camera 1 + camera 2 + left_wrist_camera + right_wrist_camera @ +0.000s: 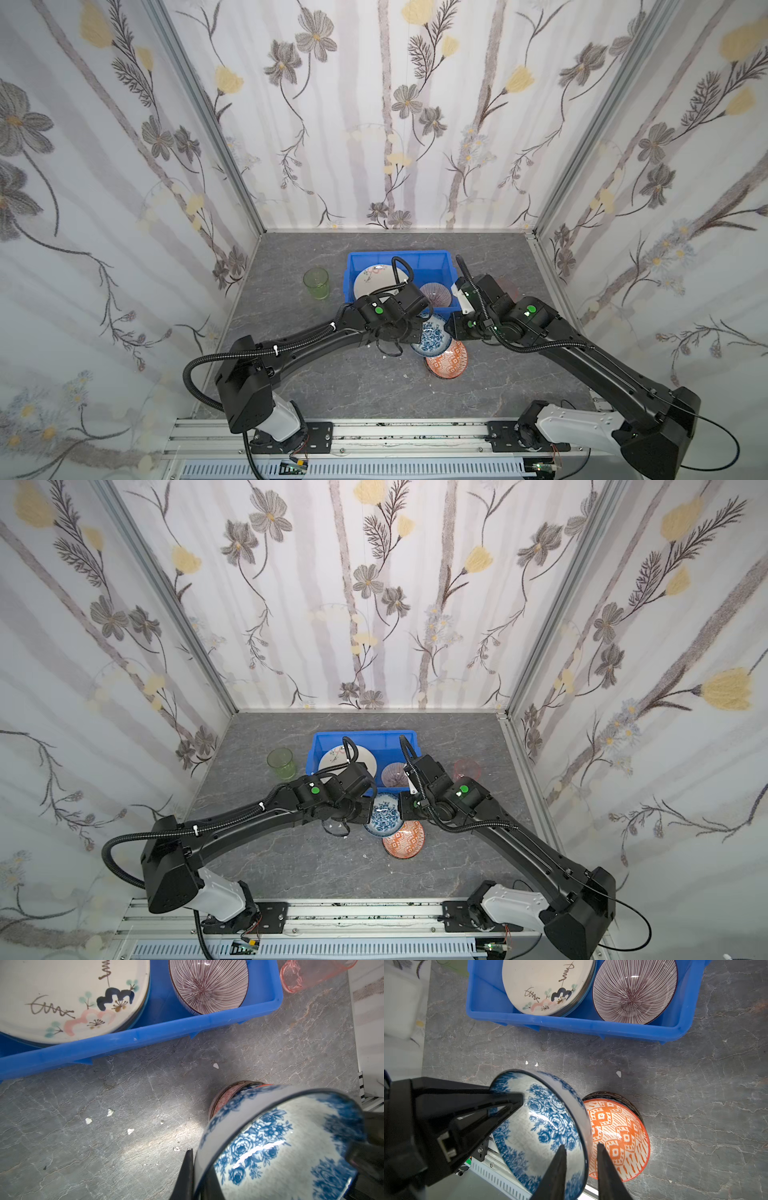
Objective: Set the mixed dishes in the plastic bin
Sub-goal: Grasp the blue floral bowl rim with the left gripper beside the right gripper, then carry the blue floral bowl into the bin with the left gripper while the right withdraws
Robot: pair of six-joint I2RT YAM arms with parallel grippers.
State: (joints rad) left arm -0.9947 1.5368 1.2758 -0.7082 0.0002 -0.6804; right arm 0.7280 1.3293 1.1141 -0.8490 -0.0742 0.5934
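Observation:
A blue-white bowl (432,338) (384,816) hangs tilted between both grippers, in front of the blue plastic bin (399,254) (571,1024). My left gripper (197,1159) (371,808) is shut on its rim. At the opposite rim my right gripper (581,1145) (446,328) stands open, one finger inside the bowl (546,1126), one outside with a gap. An orange patterned bowl (618,1136) (404,839) sits below on a dark-rimmed bowl. In the bin lie a cream plate (546,987) and a radial-striped bowl (633,991).
A green tumbler (316,282) stands left of the bin and a pink tumbler (467,769) right of it, behind the right arm. Small white chips (130,1131) lie on the grey tabletop. Patterned walls close three sides; a metal rail (374,436) runs along the front.

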